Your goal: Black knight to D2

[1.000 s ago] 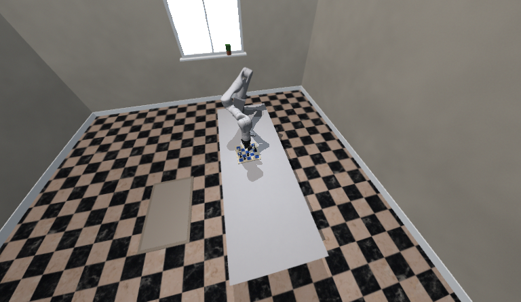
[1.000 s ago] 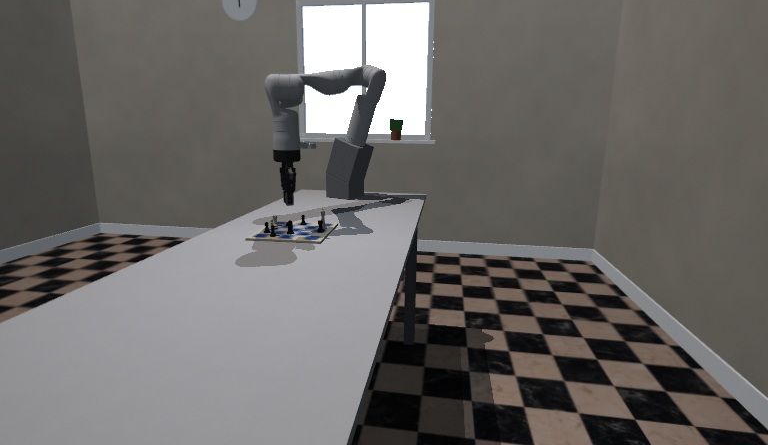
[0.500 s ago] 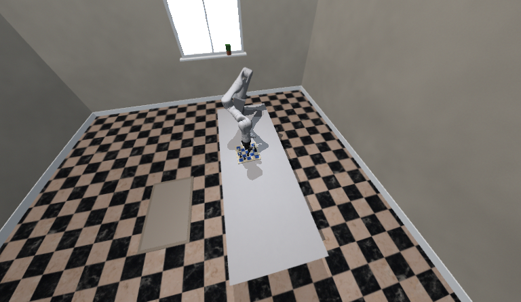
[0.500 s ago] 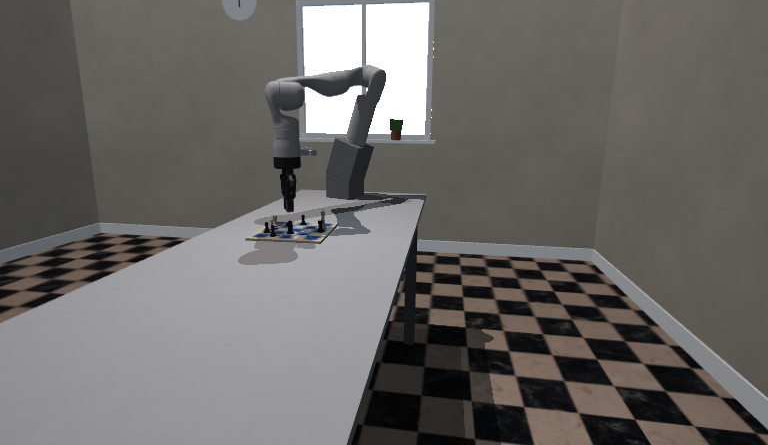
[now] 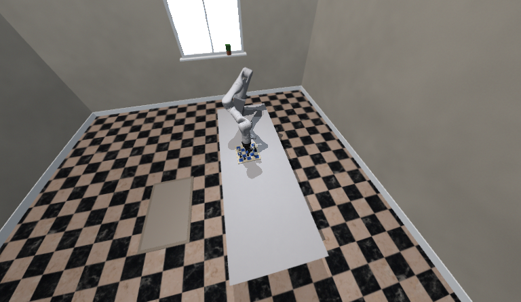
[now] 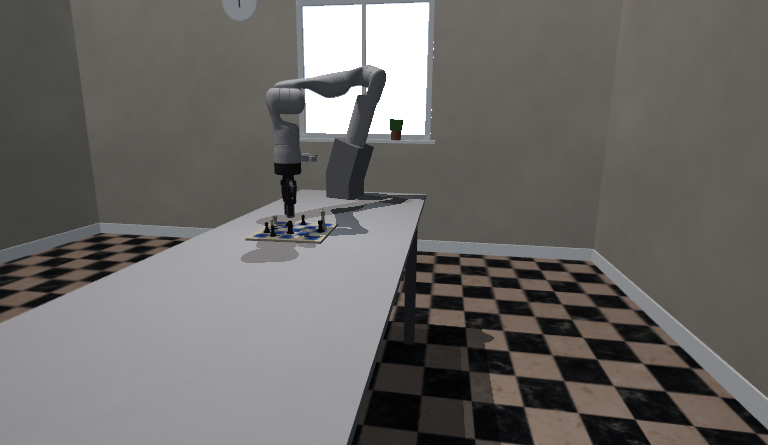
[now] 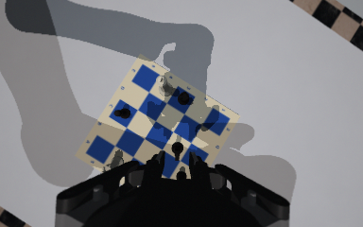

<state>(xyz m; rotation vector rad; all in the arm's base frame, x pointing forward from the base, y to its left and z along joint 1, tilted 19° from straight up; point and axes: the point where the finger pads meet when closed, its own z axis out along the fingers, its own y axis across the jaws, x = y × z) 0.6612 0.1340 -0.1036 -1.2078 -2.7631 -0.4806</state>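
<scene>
Gripper (image 7: 177, 161) hangs above board (image 7: 142, 78), jaws part open, empty; dark piece (image 7: 177, 148), possibly the knight, below between fingertips.

From high in a corner we overlook the room; from the table's (image 6: 186, 327) far end we face the window; the wrist view looks down close on the chessboard (image 7: 142, 71), shared by all.
</scene>
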